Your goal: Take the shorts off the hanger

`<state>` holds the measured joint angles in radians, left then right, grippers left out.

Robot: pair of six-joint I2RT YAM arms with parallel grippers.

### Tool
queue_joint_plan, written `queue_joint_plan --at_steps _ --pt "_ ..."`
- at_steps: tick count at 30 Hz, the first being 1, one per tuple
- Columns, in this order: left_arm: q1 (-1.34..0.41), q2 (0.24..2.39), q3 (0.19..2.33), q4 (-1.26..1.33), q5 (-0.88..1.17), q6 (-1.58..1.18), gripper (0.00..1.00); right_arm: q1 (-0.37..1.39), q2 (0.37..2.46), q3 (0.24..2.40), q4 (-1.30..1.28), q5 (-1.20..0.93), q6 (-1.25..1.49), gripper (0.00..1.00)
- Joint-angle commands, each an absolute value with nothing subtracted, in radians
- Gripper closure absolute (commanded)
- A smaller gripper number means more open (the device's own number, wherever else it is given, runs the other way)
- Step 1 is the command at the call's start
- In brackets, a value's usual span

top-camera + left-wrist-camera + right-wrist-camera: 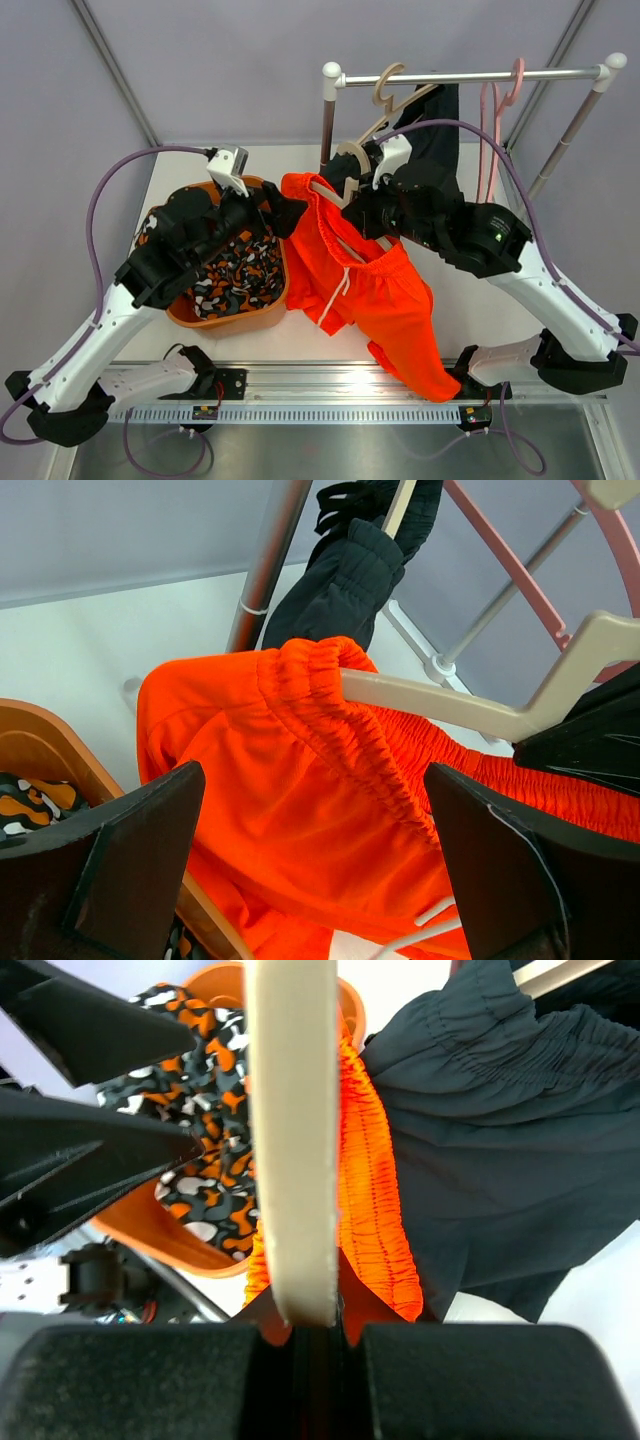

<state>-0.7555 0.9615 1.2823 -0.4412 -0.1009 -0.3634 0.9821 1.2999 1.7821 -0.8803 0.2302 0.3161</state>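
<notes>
The bright orange shorts (385, 290) hang by their waistband from a beige hanger (345, 160) held in the air, with one leg trailing to the table's front edge. My right gripper (365, 200) is shut on that hanger (292, 1140), and the orange waistband (370, 1180) is bunched beside it. My left gripper (288, 215) stands open at the shorts' left end. In the left wrist view the orange cloth (300, 810) fills the gap between the wide-apart fingers (130, 850), apart from both. The dark navy shorts (440, 125) hang on the rack. The camouflage shorts (240, 270) lie in the basket.
An orange basket (185, 310) sits on the table under my left arm. A metal clothes rail (470, 75) crosses the back right, carrying a pink hanger (492, 120) and another beige hanger (392, 88). Its upright post (268, 570) stands close behind the shorts.
</notes>
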Motion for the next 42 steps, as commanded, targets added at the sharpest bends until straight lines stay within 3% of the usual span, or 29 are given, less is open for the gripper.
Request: queue_joint_plan --at_steps 1,20,23,24,25,30,31,37,38,42 --pt "-0.768 0.968 1.272 -0.414 -0.09 -0.37 0.04 1.025 1.319 1.876 -0.838 0.403 0.307 1.0" --pt "-0.788 0.976 1.198 -0.341 -0.109 -0.405 0.05 1.147 1.485 2.063 -0.917 0.546 0.288 1.0" --pt "-0.787 0.988 1.201 -0.359 -0.144 -0.407 0.1 1.163 1.489 2.077 -0.917 0.552 0.282 1.0" --pt "-0.788 0.989 1.195 -0.36 -0.155 -0.408 0.13 1.166 1.493 2.088 -0.923 0.554 0.281 1.0" --pt "-0.788 0.989 1.192 -0.36 -0.169 -0.411 0.23 1.173 1.494 2.095 -0.928 0.555 0.281 1.0" --pt "-0.787 0.982 1.172 -0.345 -0.242 -0.42 0.44 1.207 1.496 2.115 -0.942 0.563 0.275 1.0" --pt "-0.787 0.98 1.167 -0.341 -0.253 -0.422 0.55 1.215 1.496 2.115 -0.946 0.575 0.275 1.0" --pt "-0.788 0.976 1.18 -0.348 -0.334 -0.419 0.96 1.25 1.486 2.114 -0.983 0.572 0.278 1.0" --pt "-0.787 0.976 1.186 -0.35 -0.365 -0.422 1.0 1.261 1.485 2.115 -0.991 0.581 0.281 1.0" --pt "-0.787 0.95 1.181 -0.333 -0.448 -0.423 1.0 1.31 1.468 2.111 -1.049 0.614 0.298 1.0"
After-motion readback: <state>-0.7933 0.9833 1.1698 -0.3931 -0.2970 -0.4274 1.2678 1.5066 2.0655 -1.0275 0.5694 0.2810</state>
